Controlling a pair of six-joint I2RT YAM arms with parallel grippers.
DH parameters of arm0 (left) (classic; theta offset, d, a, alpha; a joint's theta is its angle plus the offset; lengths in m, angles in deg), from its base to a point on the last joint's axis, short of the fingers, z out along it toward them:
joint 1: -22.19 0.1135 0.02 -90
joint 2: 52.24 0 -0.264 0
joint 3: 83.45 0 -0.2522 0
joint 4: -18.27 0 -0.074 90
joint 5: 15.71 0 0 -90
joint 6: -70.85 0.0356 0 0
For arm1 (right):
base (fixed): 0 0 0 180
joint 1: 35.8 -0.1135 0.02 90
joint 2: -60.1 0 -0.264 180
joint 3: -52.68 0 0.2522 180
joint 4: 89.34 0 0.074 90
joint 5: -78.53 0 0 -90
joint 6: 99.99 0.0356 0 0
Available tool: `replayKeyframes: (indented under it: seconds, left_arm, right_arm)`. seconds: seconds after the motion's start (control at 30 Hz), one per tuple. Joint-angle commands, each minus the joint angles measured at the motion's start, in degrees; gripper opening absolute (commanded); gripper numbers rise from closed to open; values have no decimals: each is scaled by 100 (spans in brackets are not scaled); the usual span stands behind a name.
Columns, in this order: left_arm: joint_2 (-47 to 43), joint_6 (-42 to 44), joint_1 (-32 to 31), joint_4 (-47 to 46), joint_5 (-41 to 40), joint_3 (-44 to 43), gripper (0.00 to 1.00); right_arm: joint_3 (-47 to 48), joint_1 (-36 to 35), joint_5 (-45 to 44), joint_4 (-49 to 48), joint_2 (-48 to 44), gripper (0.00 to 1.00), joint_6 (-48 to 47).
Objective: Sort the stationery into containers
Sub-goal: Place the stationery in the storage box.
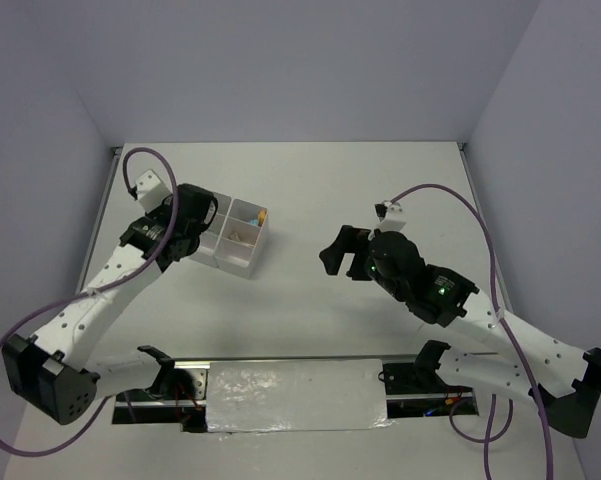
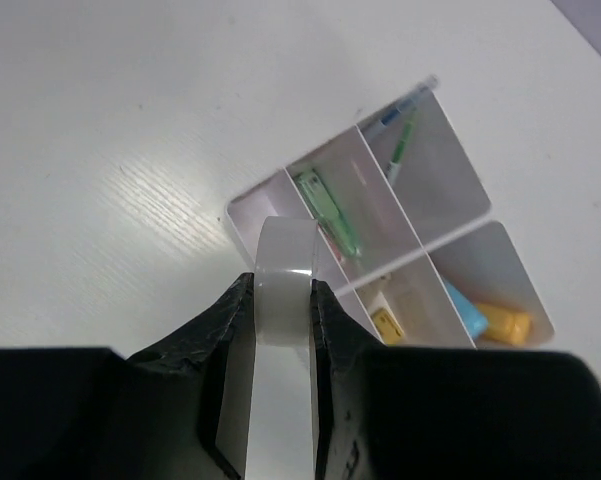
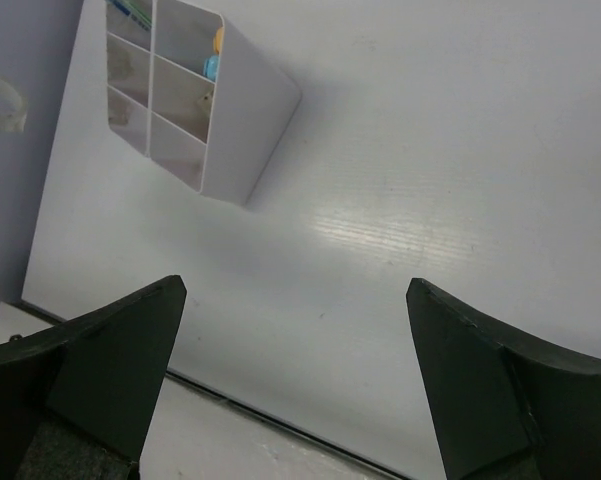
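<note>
Left gripper [image 2: 280, 290] clamped on small clear tape ring [image 2: 283, 250], over corner of translucent whitish six-compartment box [image 2: 242, 215]. Right gripper [image 3: 296, 290] spread, empty. Risk: ring, seemingly above the wall, drops outside if released here.

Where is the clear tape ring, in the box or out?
Out: the left arm's fingers pinch the tape ring, near the box corner.

My left gripper [image 2: 281, 292] is matt black plastic; the tape ring [image 2: 285, 245] smooth and translucent; the box [image 2: 450, 180] milky plastic; the table [image 2: 130, 150] white, faintly grained.
</note>
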Motion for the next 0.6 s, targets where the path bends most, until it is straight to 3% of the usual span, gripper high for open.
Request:
replayKeyframes:
  seconds: [0.0, 0.23, 0.47, 0.57]
  left_arm:
    - [539, -322, 241, -217, -332, -18, 0]
    - [1314, -944, 391, -299, -252, -71, 0]
    - [1139, -964, 435, -1132, -148, 597, 0]
    - [1148, -1130, 461, -1151, -95, 738, 7]
  right_arm:
    - [12, 5, -67, 167, -1, 100, -179]
    - [-41, 14, -93, 202, 34, 100, -337]
    - [-94, 23, 82, -26, 182, 100, -504]
    - [-41, 14, 65, 26, 323, 100, -539]
